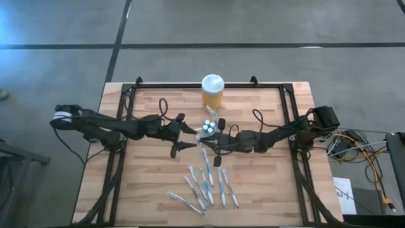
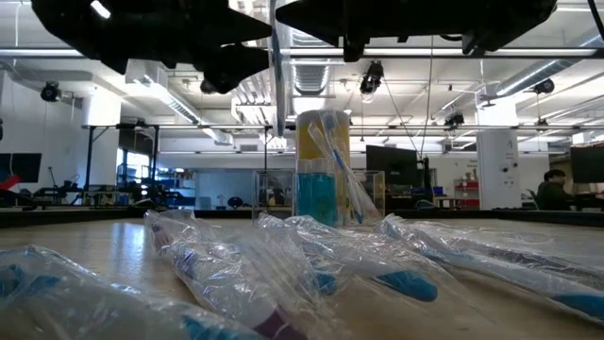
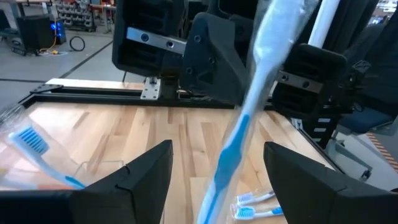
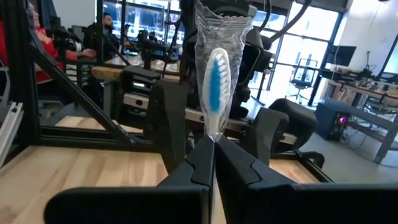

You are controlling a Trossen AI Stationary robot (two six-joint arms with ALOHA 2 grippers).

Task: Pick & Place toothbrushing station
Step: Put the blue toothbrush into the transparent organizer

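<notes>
My right gripper [image 4: 213,148] is shut on a wrapped blue-and-white toothbrush [image 4: 217,81], held above the table's middle [image 1: 204,154]. My left gripper [image 1: 185,137] faces it from the left, open. Its fingers [image 3: 144,171] stand on either side of the toothbrush's blue handle [image 3: 231,149] without touching it. Just beyond both grippers, the clear holder [image 1: 209,127] stands on the table with toothbrushes in it [image 2: 321,170]. Several more wrapped toothbrushes [image 1: 204,187] lie on the wood nearer the front edge. My right gripper pinches the wrapped toothbrush just below its brush head [image 4: 214,132] between its two fingers. The fingers come level from the table's right and lie across the brush. The brush stands roughly upright, head up, with its handle [image 3: 224,174] slanting down below, clear of the table.
A yellow jar with a white lid [image 1: 212,91] stands at the table's far edge, behind the holder. A black frame [image 1: 190,86] runs around the tabletop. The loose wrapped toothbrushes [image 2: 283,264] fill the near middle. Bare wood lies at the near left and right [image 1: 126,190].
</notes>
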